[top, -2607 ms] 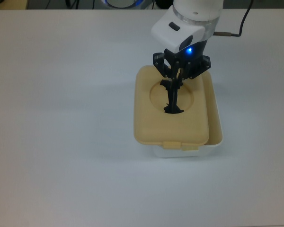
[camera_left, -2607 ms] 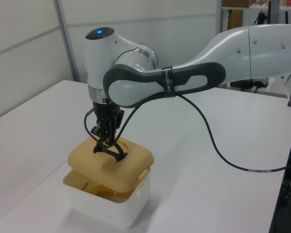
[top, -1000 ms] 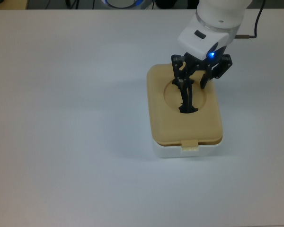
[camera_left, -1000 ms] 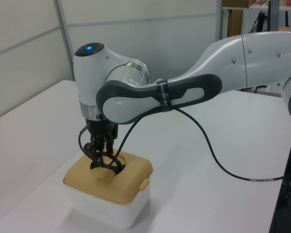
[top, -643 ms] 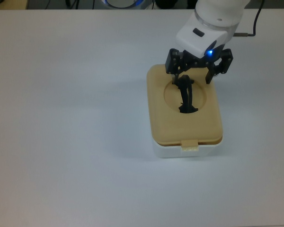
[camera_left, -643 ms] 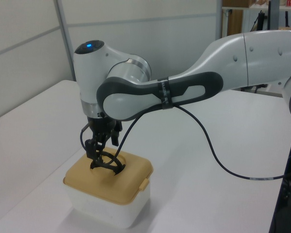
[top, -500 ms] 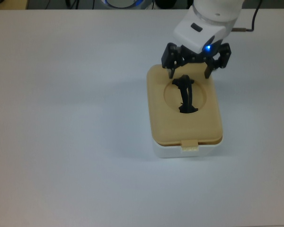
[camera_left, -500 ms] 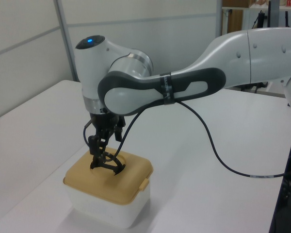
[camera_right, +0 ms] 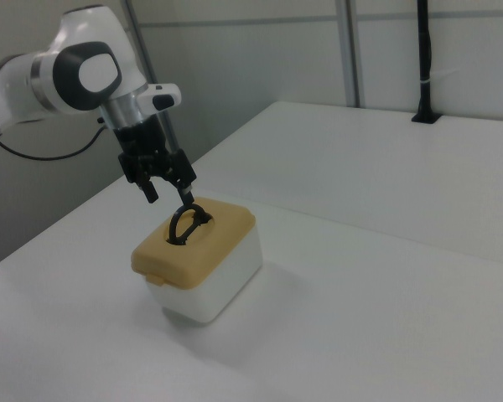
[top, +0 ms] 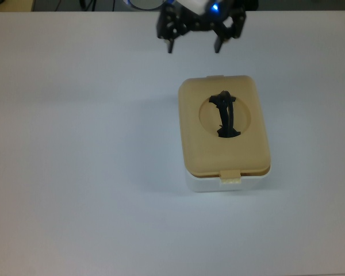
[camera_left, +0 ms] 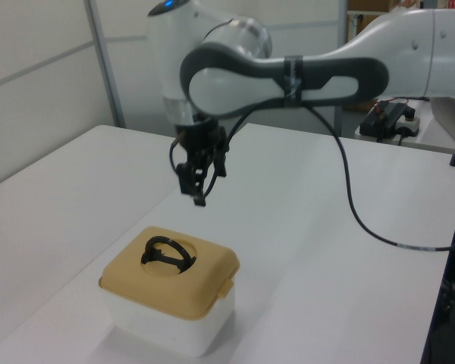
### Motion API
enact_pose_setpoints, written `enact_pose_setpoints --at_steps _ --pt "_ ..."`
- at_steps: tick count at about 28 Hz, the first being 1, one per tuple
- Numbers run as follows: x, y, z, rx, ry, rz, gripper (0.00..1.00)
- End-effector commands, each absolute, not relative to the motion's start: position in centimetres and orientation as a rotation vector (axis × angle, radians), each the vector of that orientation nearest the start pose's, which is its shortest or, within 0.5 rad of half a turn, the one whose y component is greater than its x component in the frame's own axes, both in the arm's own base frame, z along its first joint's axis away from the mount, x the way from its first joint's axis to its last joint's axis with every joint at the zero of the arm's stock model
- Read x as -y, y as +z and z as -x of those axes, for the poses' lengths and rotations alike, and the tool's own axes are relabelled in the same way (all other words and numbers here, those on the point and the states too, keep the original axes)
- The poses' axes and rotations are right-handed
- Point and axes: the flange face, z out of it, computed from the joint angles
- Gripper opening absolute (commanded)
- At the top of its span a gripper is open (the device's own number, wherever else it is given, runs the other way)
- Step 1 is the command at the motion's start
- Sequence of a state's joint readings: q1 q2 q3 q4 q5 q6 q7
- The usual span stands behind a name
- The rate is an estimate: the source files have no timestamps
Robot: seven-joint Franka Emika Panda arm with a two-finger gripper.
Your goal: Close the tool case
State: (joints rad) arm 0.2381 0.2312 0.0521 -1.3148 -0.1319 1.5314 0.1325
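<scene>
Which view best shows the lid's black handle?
The top view: the black handle lies unobstructed in the lid's round recess. The left view shows it as an arch; in the right view the gripper overlaps it.

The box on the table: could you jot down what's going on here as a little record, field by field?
box: white tub with a beige lid sitting squarely on it
handle: black handle standing up in the lid's round recess
latch tabs: one tab at the top view's lower edge, one at the upper edge
gripper: gripper open, empty, up in the air, clear of the box
surface: white table
task state: lid looks seated; whether the tabs are latched cannot be told
</scene>
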Motion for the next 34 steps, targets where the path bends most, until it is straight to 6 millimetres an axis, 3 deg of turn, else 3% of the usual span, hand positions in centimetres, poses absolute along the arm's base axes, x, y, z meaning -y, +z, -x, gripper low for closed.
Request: enact_pose_setpoints --at_steps 1,2,10,12,17,34 --pt "-12.4 61.0 -59.5 0.276 0.045 3.238 1.0" --pt "-11.1 60.9 -59.8 0.264 0.051 3.237 1.0" --pt "-7.6 59.8 -60.8 0.224 0.049 3.236 1.0" --pt "-5.8 59.7 -60.9 0.231 0.061 3.214 1.0" --pt "-3.4 59.8 -61.1 0.205 0.058 3.192 1.0" --pt "-0.4 60.4 -61.1 0.131 0.041 3.191 1.0"
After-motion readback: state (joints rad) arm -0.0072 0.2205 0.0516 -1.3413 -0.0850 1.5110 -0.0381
